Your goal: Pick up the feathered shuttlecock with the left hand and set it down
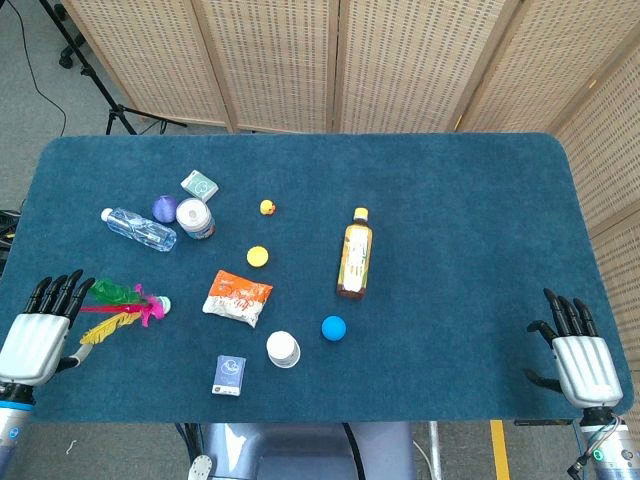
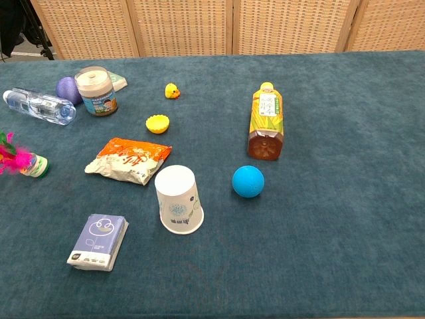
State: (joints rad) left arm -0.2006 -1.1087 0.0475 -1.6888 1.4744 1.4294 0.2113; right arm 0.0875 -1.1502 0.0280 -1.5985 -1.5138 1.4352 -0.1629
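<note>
Multicoloured feathered shuttlecock (image 1: pixel 122 305) lying on its side on the blue-carpeted desk (image 1: pixel 450 200), near the left edge, feathers pointing toward the left hand (image 1: pixel 38 333). Left hand just beside the feathers, fingers (image 1: pixel 62 291) spread, released, holding nothing. Orange snack packet (image 1: pixel 238 296) to the right. Right hand (image 1: pixel 578 358) well apart, fingers spread, empty.

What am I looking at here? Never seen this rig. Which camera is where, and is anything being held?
Two robot arms with humanlike hands at a blue table. The head view looks down from above; the chest view looks across the table from lower down. The left hand and right hand show only in the head view, both open and holding nothing. The feathered shuttlecock lies on its side beside the left hand. Also there: a tea bottle, blue ball, paper cup and snack bag.
</note>
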